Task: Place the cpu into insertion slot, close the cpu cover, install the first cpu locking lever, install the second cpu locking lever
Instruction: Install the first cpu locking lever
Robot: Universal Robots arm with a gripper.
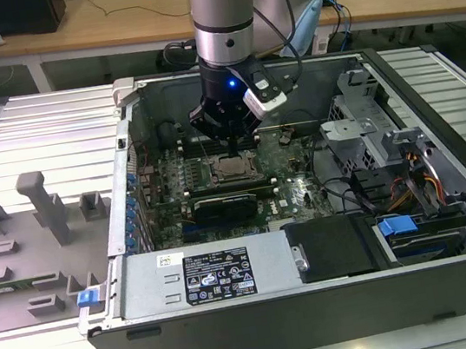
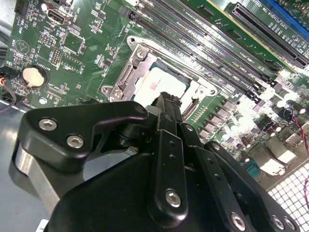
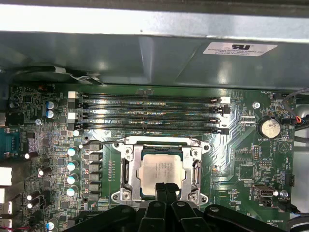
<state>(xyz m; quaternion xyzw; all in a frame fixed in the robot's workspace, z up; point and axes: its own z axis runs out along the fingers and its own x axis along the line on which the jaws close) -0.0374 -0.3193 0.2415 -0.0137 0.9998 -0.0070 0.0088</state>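
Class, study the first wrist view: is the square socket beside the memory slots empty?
No, the cpu lies in it, its pale metal top showing through the window of the cpu cover.

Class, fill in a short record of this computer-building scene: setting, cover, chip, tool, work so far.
setting: open computer case on a slatted table, green motherboard inside
cover: silver frame, lying flat on the motherboard
chip: flat, showing through the cover's window
tool: shut, tips at the chip's edge in both wrist views
work so far: chip placed, cover lowered
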